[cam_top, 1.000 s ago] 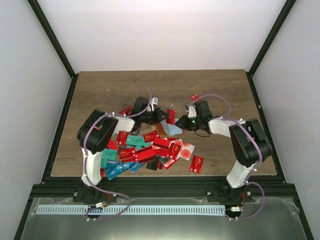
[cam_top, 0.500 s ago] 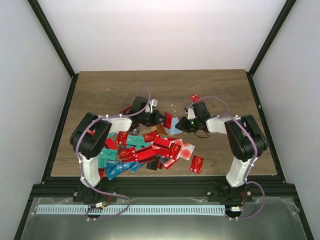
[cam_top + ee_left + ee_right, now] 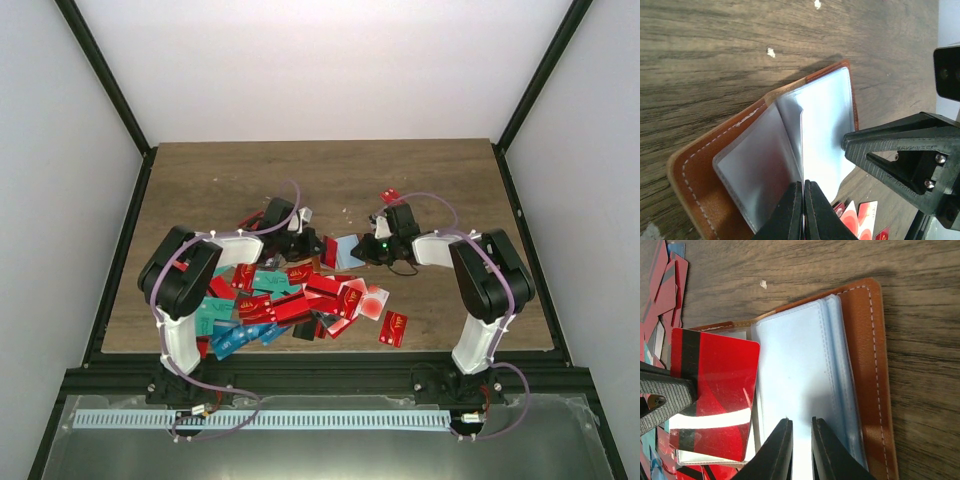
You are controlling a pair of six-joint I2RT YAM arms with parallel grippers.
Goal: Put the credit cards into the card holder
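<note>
Since a second ago the left arm (image 3: 240, 248) has dropped lower and drawn back. That brought its red plastic credit card (image 3: 720, 380) down onto the open brown leather-like card holder (image 3: 860, 340) with pale blue sleeves. This lies mid-tabletop (image 3: 220, 180), just beyond the heap of loose cards (image 3: 285, 300) in red, teal and blue. Fingers of the left end effector (image 3: 803, 192) are pressed together. Its own wrist view shows only a thin seam between them, while the right wrist view shows the black-striped card in that grip, lying over the holder's left half. Nearly closed, the right end effector (image 3: 801, 422) has a pale sleeve leaf between its fingers. Only the top view takes in the whole heap.
</note>
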